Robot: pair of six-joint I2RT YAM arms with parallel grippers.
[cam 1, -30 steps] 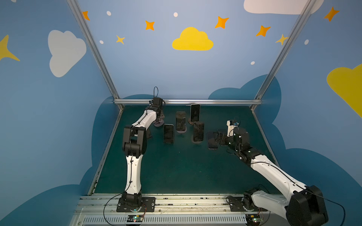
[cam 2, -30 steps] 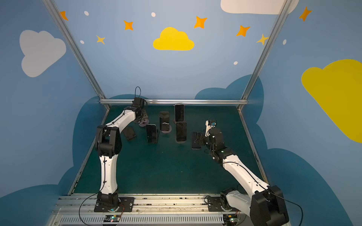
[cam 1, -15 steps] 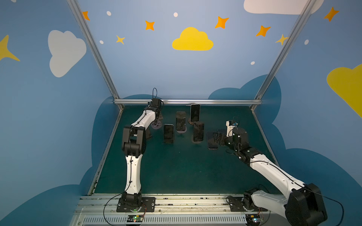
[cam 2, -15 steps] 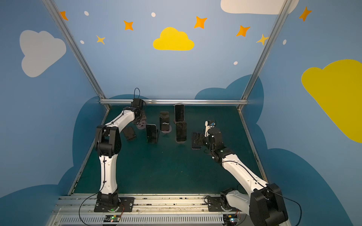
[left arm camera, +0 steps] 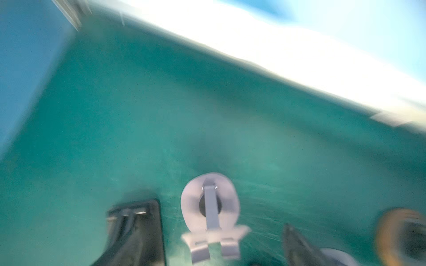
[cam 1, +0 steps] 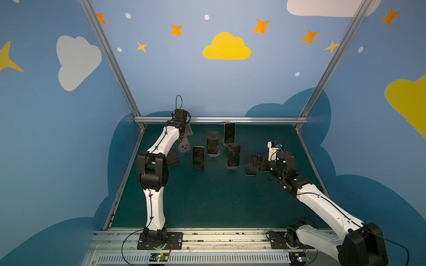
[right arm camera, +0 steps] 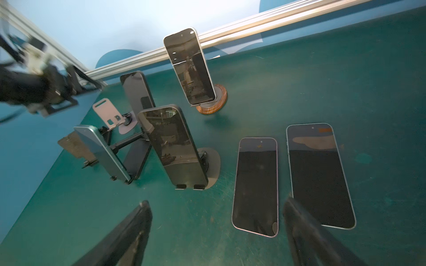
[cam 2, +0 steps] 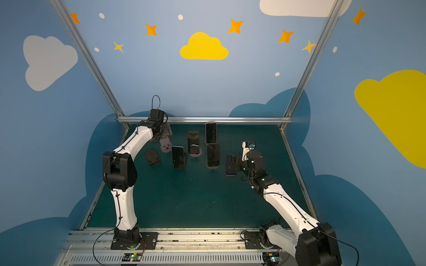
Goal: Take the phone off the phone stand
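In a top view, the left end effector (cam 1: 187, 133) hovered over an empty stand (cam 1: 184, 146), left of the wooden stand (cam 1: 224, 144), which held a white phone (cam 1: 229, 135); 3 more phones stood propped in front of it. The blurred left wrist view showed its fingers (left arm camera: 136, 230) wide apart, holding nothing. In the right wrist view, the right end effector (right arm camera: 216, 202) gaped empty over 2 flat phones (right arm camera: 255, 184) on the counter (right arm camera: 345, 80), right of that stand. Likely 1 removal was done; the next move called for gripping a propped phone's edges.

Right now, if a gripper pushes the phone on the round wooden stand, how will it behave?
The phone stands tall and nearly upright, so it probably tips easily. Its glossy reflective face likely feels slippery.
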